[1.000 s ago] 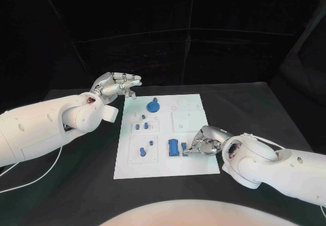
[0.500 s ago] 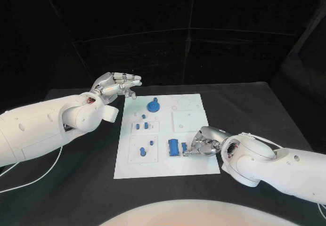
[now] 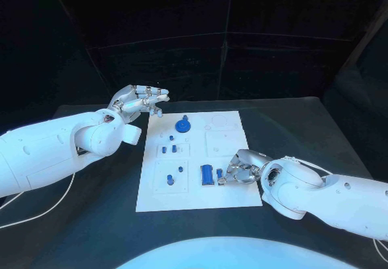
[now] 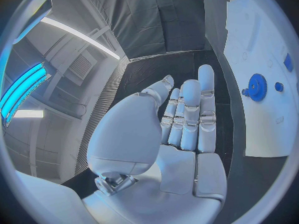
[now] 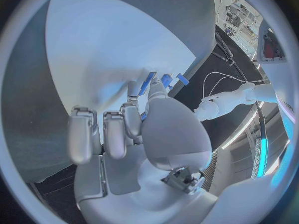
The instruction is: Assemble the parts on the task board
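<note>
Right hand (image 3: 243, 171) first: we see it low over the task board (image 3: 234, 126), near the board's right edge and toward its near end, fingers curled down beside the two upright blue bars (image 3: 210, 175). The fingertips sit just beside the smaller bar; whether they pinch it or only touch it we cannot tell, since the wrist view shows the fingers (image 5: 134, 122) bent over the blue pieces (image 5: 163, 79) without a clear grip. The bars lie directly toward the board's middle from this hand, their long axes running along the board's length, from near edge to far edge. We judge the right hand to be by far the nearer one for any move on them.

Our left hand (image 3: 137, 101) hangs off the board's far left corner, holding nothing, fingers straight and close together. Nearest to it is the blue gear (image 3: 183, 125) at the far end, then the small blue pegs (image 3: 168, 149) mid-board, left of centre.
</note>
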